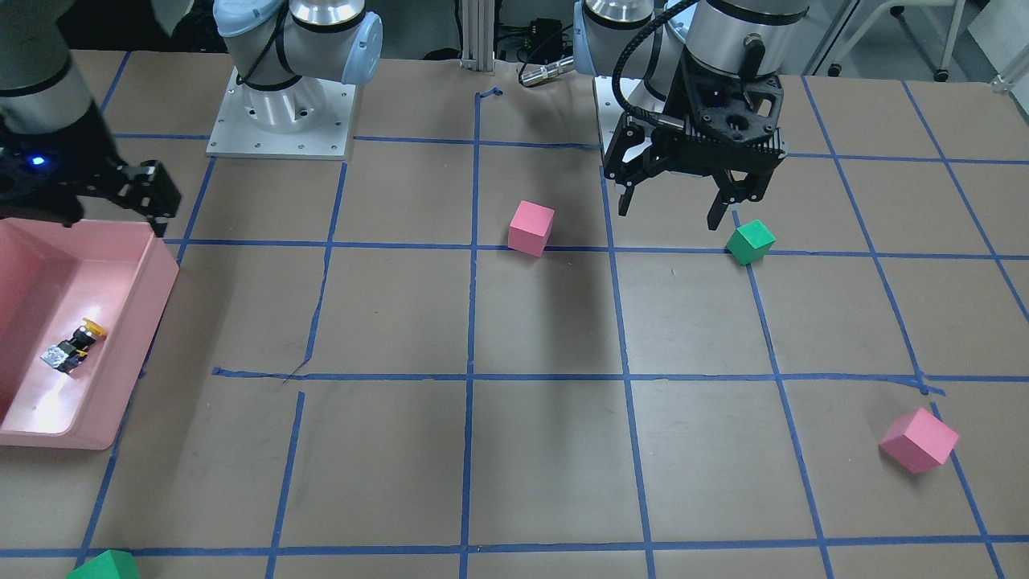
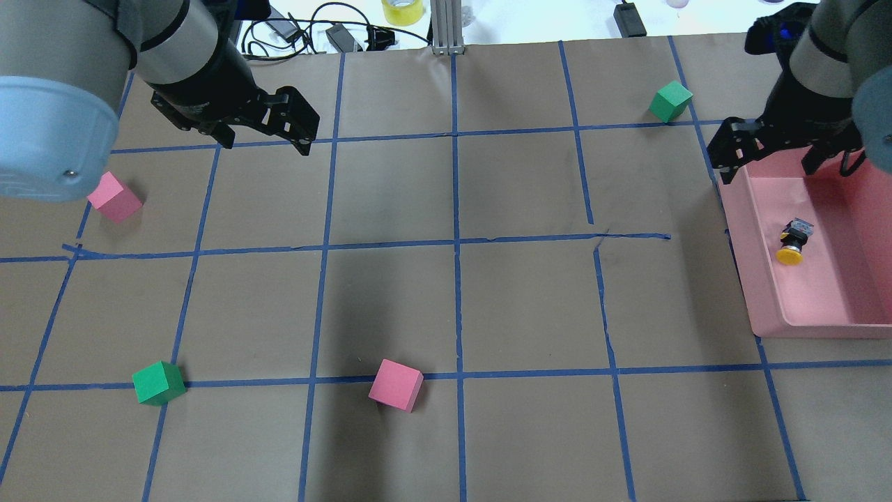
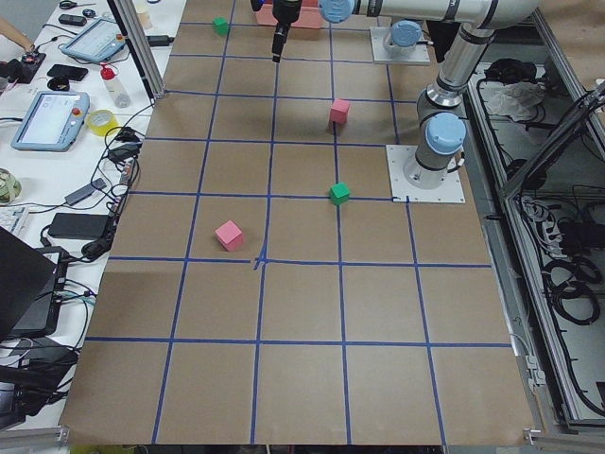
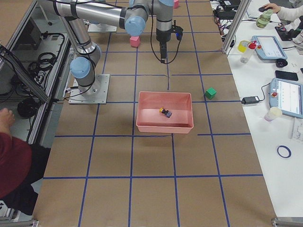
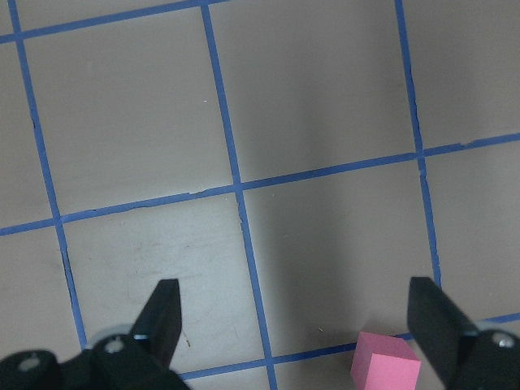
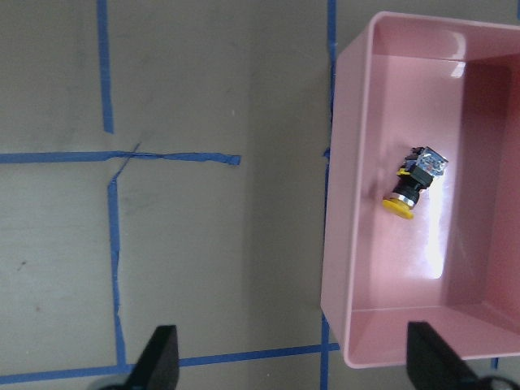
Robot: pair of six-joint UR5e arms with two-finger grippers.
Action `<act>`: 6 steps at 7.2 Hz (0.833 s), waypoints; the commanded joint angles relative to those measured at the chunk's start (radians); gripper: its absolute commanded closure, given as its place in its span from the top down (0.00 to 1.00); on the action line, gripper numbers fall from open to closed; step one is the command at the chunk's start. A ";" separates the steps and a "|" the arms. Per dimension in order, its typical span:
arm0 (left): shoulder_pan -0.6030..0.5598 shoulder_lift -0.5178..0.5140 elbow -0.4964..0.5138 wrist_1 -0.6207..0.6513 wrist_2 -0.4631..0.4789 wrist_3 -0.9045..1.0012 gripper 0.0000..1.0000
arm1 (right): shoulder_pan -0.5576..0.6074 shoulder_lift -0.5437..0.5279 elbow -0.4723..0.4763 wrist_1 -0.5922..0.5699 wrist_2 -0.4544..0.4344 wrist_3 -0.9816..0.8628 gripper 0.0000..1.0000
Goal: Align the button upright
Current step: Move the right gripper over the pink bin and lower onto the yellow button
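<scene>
Toward the desk's right edge, inside the pink bin (image 2: 749, 279), the button (image 2: 794, 242) lies on its side on the bin floor, with its yellow cap pointing toward the robot's edge of the desk. The right gripper (image 6: 292, 357) hangs raised above, roughly over the bin's side wall, fingers spread wide and touching nothing. Over the desk's left half, the left gripper (image 5: 296, 305) hovers with its jaws apart and empty, above the taped tabletop and a pink cube (image 5: 386, 366).

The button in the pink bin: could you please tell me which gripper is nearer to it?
Right. The right gripper hovers open at the edge of the pink bin, close to the button; the left gripper hangs far across the table.
</scene>
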 commanded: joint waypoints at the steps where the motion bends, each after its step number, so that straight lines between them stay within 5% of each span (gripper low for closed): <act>1: 0.000 0.001 0.000 0.000 0.000 0.000 1.00 | -0.191 0.064 0.007 -0.033 0.088 -0.186 1.00; 3: 0.000 0.000 0.000 0.000 0.000 0.000 1.00 | -0.377 0.196 0.038 -0.042 0.222 -0.267 1.00; 6: 0.000 0.001 0.000 0.000 0.001 0.000 1.00 | -0.384 0.320 0.073 -0.243 0.231 -0.287 1.00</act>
